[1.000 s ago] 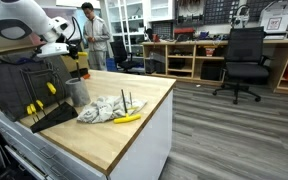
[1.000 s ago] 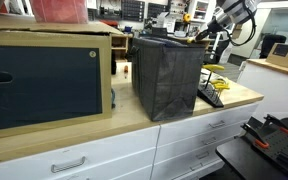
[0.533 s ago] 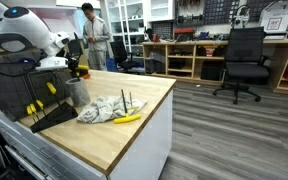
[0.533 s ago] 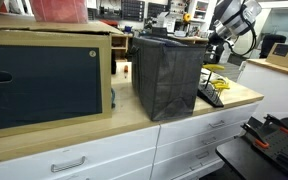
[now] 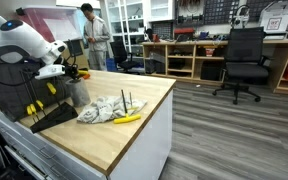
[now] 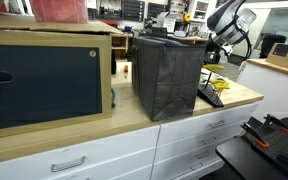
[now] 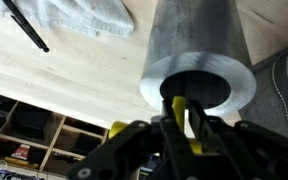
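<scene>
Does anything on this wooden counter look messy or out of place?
A cloth lies crumpled beside the metal cup, with a yellow object loose at its edge. Nothing looks spilled or broken. The gripper holds a yellow tool over the cup.

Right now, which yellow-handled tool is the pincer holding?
The yellow tool over the metal cup, between the fingers of the pincer; the others sit on the black rack or lie by the cloth.

On the worktop, in an exterior view, the cloth lies just right of the cup. The rack lies before and left of the cup, and the bin stands behind it. The gripper hangs directly above the cup, with a tool between its fingers over the mouth.
</scene>
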Action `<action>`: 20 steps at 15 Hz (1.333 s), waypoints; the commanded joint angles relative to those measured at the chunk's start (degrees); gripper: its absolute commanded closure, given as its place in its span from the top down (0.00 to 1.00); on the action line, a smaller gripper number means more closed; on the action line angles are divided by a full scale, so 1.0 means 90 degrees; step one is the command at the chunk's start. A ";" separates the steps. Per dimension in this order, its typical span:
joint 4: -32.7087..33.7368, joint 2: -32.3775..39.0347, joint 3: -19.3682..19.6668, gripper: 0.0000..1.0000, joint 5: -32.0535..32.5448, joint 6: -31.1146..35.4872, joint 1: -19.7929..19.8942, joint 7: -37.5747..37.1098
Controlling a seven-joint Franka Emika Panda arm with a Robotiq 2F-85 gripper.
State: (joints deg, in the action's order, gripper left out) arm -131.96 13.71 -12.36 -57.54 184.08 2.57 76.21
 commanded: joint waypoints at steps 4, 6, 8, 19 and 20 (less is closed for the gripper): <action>-0.0130 0.0396 0.0096 0.15 0.0272 0.0339 -0.0168 0.0017; -0.0153 0.0421 0.0185 0.45 0.0365 0.0351 -0.0235 -0.0009; -0.0199 0.0434 0.0334 0.45 0.0505 0.0397 -0.0316 -0.0021; -0.0689 -0.0254 0.2739 0.00 0.2746 -0.0503 -0.1898 -0.1436; -0.0669 -0.0300 0.2892 0.00 0.2823 -0.0595 -0.2014 -0.1532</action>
State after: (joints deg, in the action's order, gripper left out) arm -135.58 14.88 8.53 -35.10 181.42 -12.41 63.95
